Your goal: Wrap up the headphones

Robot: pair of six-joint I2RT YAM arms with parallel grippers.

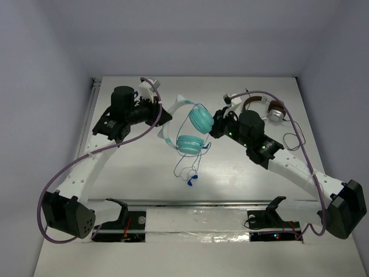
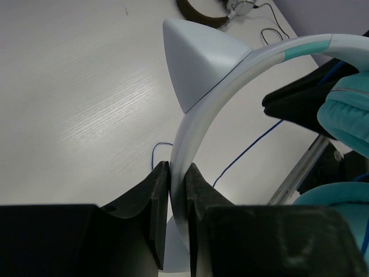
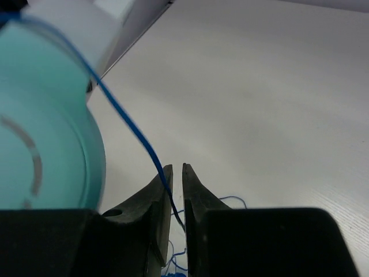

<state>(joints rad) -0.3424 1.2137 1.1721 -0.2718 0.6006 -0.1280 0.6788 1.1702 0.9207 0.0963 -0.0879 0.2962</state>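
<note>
Down at the near edge, the 2 arm bases sit on the pale, faintly wood-grained table. Just beyond, the thin dark blue cable lies in loose loops, its end resting on the table. Up the middle now: the left claw is clamped tight on the smooth, pale headband, which carries a pointed cone-shaped ear. The teal headphones are held up there at mid-table between both arms, with the 2 round, padded ear cups stacked one behind the other. The right claw is all but closed, the cable running across its fingers right beside a glossy teal cup. Behind the right arm, brown-banded headphones with a silver cup lie well apart, their own dark cord curled nearby. Plain grey-white walls close in the back and sides.
</note>
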